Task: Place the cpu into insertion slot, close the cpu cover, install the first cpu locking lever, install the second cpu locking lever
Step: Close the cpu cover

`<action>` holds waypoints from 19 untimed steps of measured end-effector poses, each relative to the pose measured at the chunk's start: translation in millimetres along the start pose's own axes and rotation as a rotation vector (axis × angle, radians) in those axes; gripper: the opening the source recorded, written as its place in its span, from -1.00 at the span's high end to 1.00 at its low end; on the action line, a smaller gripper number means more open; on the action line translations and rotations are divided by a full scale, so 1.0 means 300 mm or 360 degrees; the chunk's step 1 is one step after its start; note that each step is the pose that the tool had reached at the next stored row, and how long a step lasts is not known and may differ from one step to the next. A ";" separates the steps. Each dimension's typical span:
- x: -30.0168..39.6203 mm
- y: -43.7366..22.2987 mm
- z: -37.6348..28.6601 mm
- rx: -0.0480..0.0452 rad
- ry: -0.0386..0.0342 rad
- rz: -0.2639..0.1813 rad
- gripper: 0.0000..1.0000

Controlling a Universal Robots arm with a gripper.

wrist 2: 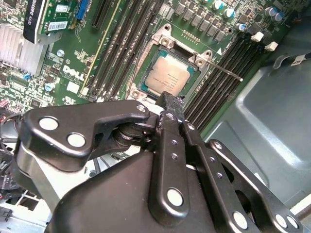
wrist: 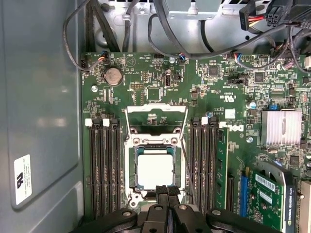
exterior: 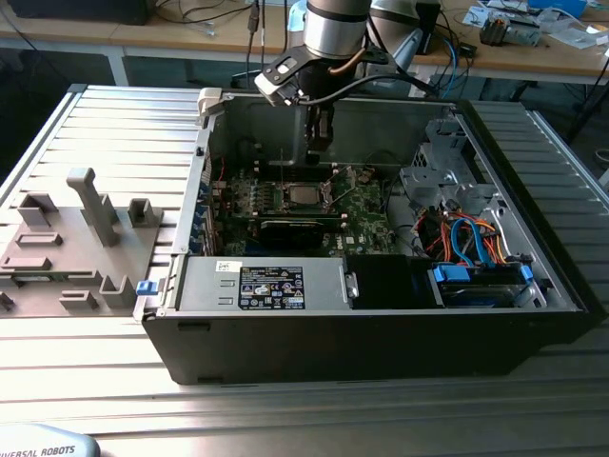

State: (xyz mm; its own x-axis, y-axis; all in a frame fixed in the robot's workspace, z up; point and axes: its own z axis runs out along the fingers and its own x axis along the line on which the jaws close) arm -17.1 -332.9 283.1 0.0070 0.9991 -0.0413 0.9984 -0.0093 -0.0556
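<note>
I see 1 cpu (wrist: 155,171) in 1 insertion slot (wrist: 131,170), w/ 1 cpu cover (wrist: 155,107) up. Fingers (wrist: 163,194) pinched together, holding nothing. 1 white label (wrist: 22,179) on case wall (wrist: 43,97).

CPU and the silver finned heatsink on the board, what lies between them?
In the first wrist view, a bank of long black memory slots runs between the cpu and the heatsink.

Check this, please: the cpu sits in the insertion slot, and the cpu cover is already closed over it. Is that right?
Not quite. The cpu does sit in the insertion slot, but the cpu cover is open, swung back from the slot, leaving the chip's metal top bare. The first wrist view shows this.
</note>
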 end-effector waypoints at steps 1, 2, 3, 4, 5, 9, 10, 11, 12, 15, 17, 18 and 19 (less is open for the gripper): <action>0.000 0.003 0.000 0.0000 -0.0001 0.0000 0.79; 0.000 0.004 0.000 0.0000 -0.0002 0.0000 0.79; 0.000 0.004 0.000 0.0000 -0.0002 0.0000 0.79; 0.000 0.005 0.000 0.0000 -0.0003 0.0000 0.79; 0.000 0.006 0.000 0.0000 -0.0003 0.0000 0.79; 0.000 0.012 -0.001 0.0000 -0.0007 0.0000 0.79; 0.000 0.014 -0.001 0.0000 -0.0008 0.0000 0.79; 0.000 0.015 -0.001 0.0000 -0.0009 0.0000 0.79; 0.000 0.017 -0.001 0.0000 -0.0010 0.0001 0.79; 0.000 0.021 -0.001 0.0000 -0.0014 0.0001 0.79; 0.000 0.024 -0.001 0.0000 -0.0020 0.0001 0.79; 0.000 0.026 -0.002 0.0000 -0.0021 0.0001 0.79; 0.000 0.028 -0.002 0.0000 -0.0022 0.0001 0.79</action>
State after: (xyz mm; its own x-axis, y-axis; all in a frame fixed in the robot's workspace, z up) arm -8.8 -332.9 283.1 0.0070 0.9985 -0.0552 0.9984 -0.0101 -0.0555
